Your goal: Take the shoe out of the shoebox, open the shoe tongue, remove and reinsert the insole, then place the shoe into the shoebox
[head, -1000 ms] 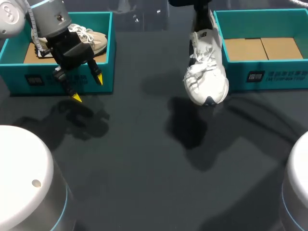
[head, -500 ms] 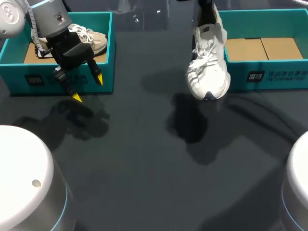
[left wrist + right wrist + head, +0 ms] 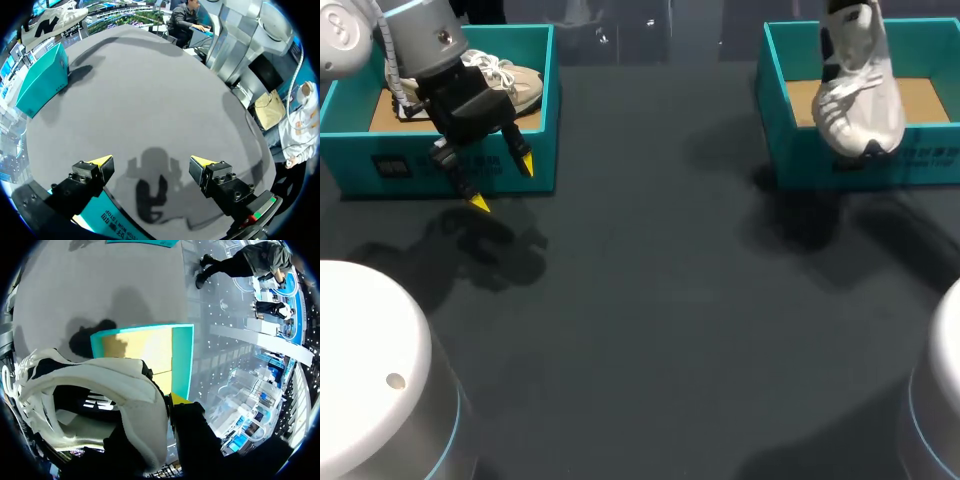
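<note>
A dark grey tabletop is filling most of the head view, with a teal box standing at each far corner. The left arm is coming in from the left and hanging over the front wall of the left box.

The right box is sitting open, showing a plain cardboard floor with nothing lying on it. A white shoe is hanging in the air above this box, heel up and toe pointing down, so that from the head view its toe is overlapping the box's front wall. From the left wrist view the shoe is floating clear above the box. Its shadow is falling on the tabletop just beside the box.

A beige shoe with white laces is lying inside the left box.

The right jaws are gripping the white shoe at its heel collar. One yellow fingertip is pressing against the outside of the heel, while the other is hidden inside the shoe.

The left jaws are standing wide apart with nothing between them. Their yellow tips are pointing down at the tabletop just in front of the left box, and their shadow is lying on the surface below.
</note>
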Robot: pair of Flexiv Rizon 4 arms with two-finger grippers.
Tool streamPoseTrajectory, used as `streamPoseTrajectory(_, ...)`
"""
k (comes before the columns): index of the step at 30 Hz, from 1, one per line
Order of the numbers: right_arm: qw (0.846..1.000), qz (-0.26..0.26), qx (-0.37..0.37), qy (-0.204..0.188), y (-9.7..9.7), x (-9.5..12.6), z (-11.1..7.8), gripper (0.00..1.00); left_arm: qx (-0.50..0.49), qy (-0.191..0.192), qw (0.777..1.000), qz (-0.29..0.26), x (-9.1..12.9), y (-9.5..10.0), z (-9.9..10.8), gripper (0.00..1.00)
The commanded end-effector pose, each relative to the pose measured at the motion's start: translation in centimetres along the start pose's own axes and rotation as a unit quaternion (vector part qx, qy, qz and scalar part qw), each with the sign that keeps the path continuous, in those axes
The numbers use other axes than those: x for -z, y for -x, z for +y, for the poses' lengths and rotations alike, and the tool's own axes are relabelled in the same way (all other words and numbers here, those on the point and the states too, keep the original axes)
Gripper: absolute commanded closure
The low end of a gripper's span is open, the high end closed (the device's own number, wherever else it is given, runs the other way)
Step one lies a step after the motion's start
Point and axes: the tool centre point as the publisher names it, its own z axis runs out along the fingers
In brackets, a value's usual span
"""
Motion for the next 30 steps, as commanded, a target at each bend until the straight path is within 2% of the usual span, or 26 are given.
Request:
streamPoseTrajectory(1, 0.999, 0.0, 0.007, 0.045, 1.6, -2.3, -3.8, 1.0, 0.0, 0.001, 1.0, 0.0, 0.1, 0.0, 0.0, 0.0)
streamPoseTrajectory(6, 0.999, 0.003, 0.004, 0.052, 2.9, -5.0, -6.7, 1.0, 0.0, 0.001, 1.0, 0.0, 0.1, 0.0, 0.0, 0.0)
streamPoseTrajectory(13, 0.998, 0.013, -0.025, 0.056, 2.3, -6.8, -8.5, 1.0, 0.0, 0.001, 1.0, 0.0, 0.1, 0.0, 0.0, 0.0)
streamPoseTrajectory(17, 0.996, 0.022, -0.074, 0.045, 1.6, -7.4, -9.4, 1.0, 0.0, 0.001, 1.0, 0.0, 0.1, 0.0, 0.0, 0.0)
streamPoseTrajectory(20, 0.991, 0.041, -0.124, 0.015, 1.2, -8.1, -10.2, 1.0, 0.0, 0.001, 1.0, 0.0, 0.1, 0.0, 0.0, 0.0)
streamPoseTrajectory(23, 0.977, 0.059, -0.204, -0.013, 0.7, -8.9, -11.7, 1.0, 0.0, 0.001, 1.0, 0.0, 0.1, 0.0, 0.0, 0.0)
streamPoseTrajectory(26, 0.955, 0.068, -0.285, -0.034, -0.1, -9.2, -13.3, 1.0, 0.0, 0.001, 1.0, 0.0, 0.1, 0.0, 0.0, 0.0)
streamPoseTrajectory(27, 0.947, 0.066, -0.312, -0.036, -0.4, -9.2, -13.7, 1.0, 0.0, 0.001, 1.0, 0.0, 0.1, 0.0, 0.0, 0.0)
streamPoseTrajectory(30, 0.936, 0.056, -0.346, -0.037, -0.7, -9.2, -14.7, 1.0, 0.0, 0.001, 1.0, 0.0, 0.1, 0.0, 0.0, 0.0)
